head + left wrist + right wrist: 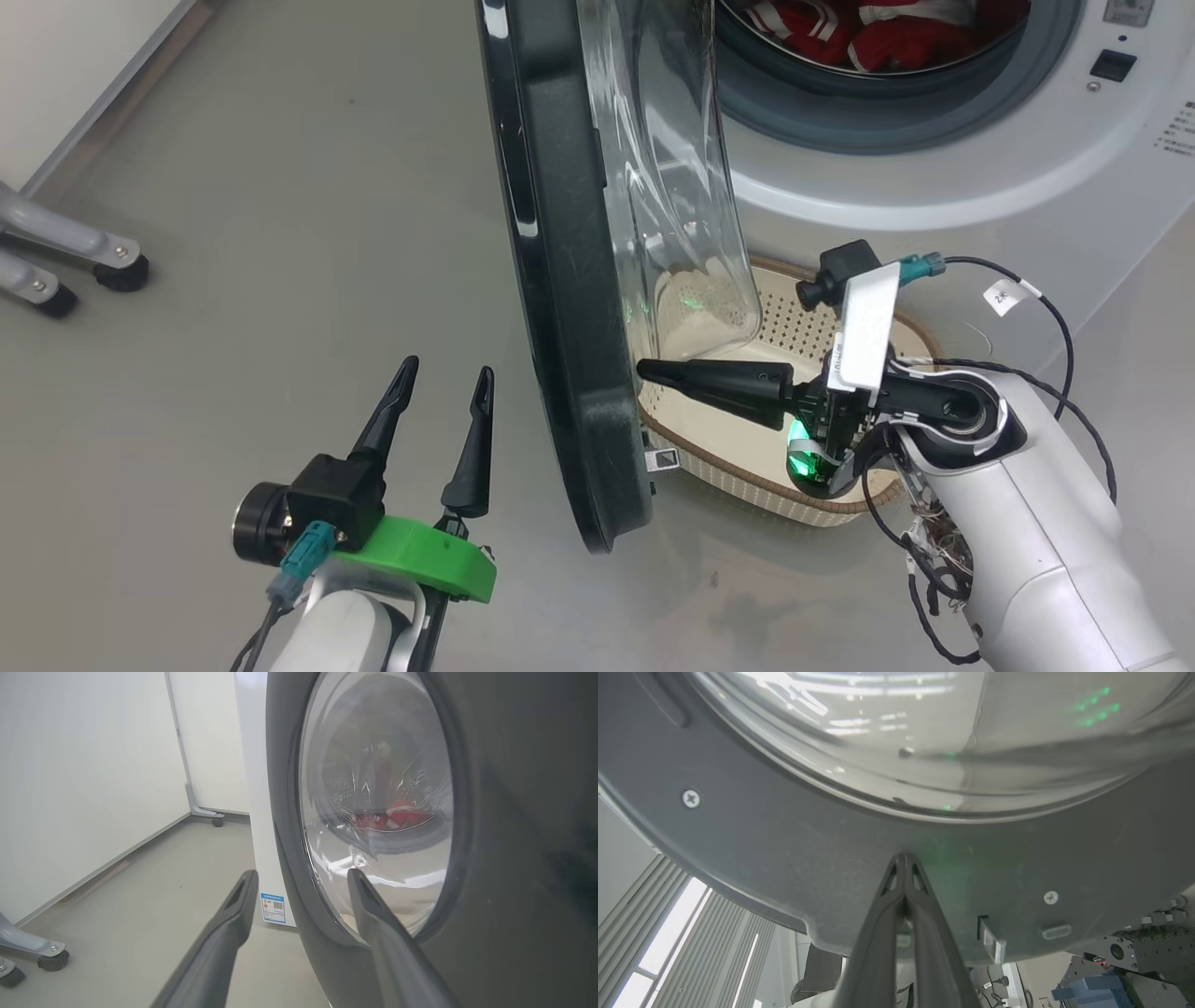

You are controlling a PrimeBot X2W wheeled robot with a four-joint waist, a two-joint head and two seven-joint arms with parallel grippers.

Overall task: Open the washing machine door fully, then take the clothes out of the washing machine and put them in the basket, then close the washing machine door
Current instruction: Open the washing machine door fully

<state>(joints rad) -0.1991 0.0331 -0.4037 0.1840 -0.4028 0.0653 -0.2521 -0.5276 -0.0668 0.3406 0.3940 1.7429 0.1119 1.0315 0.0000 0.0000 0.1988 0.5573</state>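
Looking down through the head camera, I saw the big round washing machine door, with its wide shiny black rim and bulging clear glass bowl. It stood partway open, edge-on to me. Behind it was the big white front-loading washing machine, with a grey rubber ring around its hole. The red clothes with white stripes lay inside the steel drum.

The small cream plastic basket, full of little holes and with a brown woven-look rim, sat on the grey floor. It was just in front of the machine, partly under the door's glass bowl.

My right pincer was pressed together and pinched nothing. It hung over the basket and pointed sideways at the inner side of the door. In the right wrist view its tip was right against the dark rim, just under the glass bowl.

My left pincer was spread wide and held nothing. It was on the outer side of the door, near it but apart from it. In the left wrist view I saw the red clothes through the glass, and a small blue sticker low on the machine's white side.

Two grey metal legs on little black wheels stood on the floor well off to the left, by the white wall.
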